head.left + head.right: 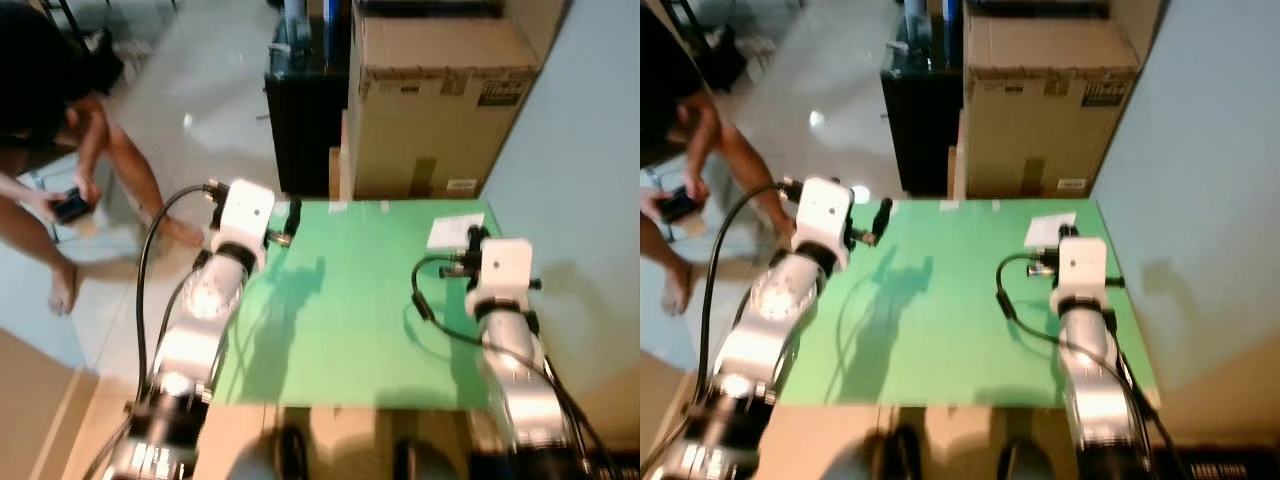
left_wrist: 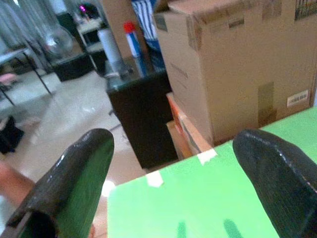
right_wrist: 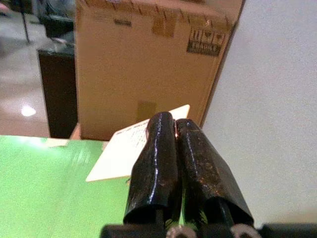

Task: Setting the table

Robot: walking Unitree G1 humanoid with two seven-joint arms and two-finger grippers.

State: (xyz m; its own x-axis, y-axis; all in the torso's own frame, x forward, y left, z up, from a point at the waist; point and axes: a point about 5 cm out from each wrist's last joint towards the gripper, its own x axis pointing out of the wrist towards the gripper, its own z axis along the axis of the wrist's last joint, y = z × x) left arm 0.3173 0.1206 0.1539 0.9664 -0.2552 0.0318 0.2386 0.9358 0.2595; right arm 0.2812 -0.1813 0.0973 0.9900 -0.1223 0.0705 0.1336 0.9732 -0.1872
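The right claw (image 3: 176, 163) hangs over the far right part of the green desk (image 1: 350, 320), its two black fingers pressed together with a white card between them. Its tips hold the card (image 3: 126, 148) in the air above the desk near the far right corner. The left claw (image 2: 173, 188) is over the far left corner, fingers spread wide and holding nothing. Small bits of white tape (image 2: 207, 156) sit along the desk's far edge. Behind the desk stand a large cardboard box (image 1: 440, 100) and a black cabinet (image 1: 305, 125) carrying bottles (image 2: 132, 39); a pale wall (image 1: 590, 150) runs along the right. A person (image 1: 55, 150) crouches on the shiny floor (image 1: 190, 90) at the left, cut off by the frame, holding a dark object too blurred to make out.
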